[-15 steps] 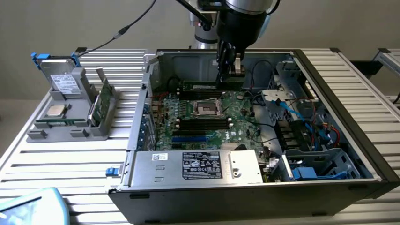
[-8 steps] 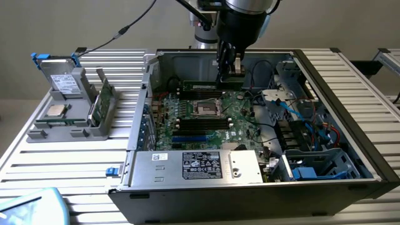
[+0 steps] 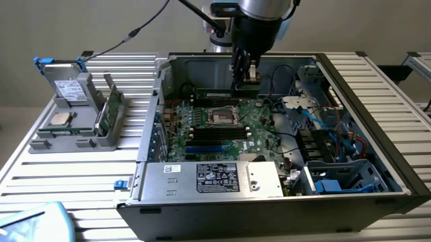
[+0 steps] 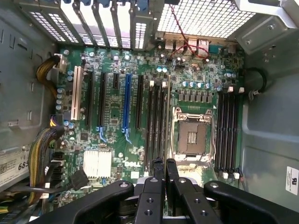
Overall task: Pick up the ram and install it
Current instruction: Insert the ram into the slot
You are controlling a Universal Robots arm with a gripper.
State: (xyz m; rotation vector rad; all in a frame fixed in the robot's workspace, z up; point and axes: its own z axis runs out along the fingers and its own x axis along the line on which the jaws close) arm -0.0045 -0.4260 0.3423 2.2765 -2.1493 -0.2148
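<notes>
1. The ram [image 3: 217,94] is held in the air above the motherboard of the open computer case [image 3: 377,101].
2. It is still above the memory slots; it is not seated yet.
3. The gripper [image 3: 244,84] comes straight down from above onto the ram, towards the end on the exterior view's right.
4. The fingers [image 4: 158,169] are nearly pressed together and pinch the ram's thin top edge.
5. From the wrist camera, the gripper [image 4: 164,163] lines up with the slots beside the empty socket [image 4: 191,135].
6. A second bank of black memory slots [image 4: 226,130] sits on the socket's other side.
7. White, black and blue expansion slots [image 4: 126,100] run alongside on the motherboard [image 4: 117,121].
8. The silver power supply [image 3: 209,179] with its label fills the near side of the case.
9. On the exterior view's left, a grey holder [image 3: 47,143] sits on the slatted table [image 3: 67,186], apart from the case.
10. The holder carries a hard drive [image 3: 67,88], a square silver processor chip [image 3: 60,119] and a green circuit board [image 3: 108,108] standing on edge.
</notes>
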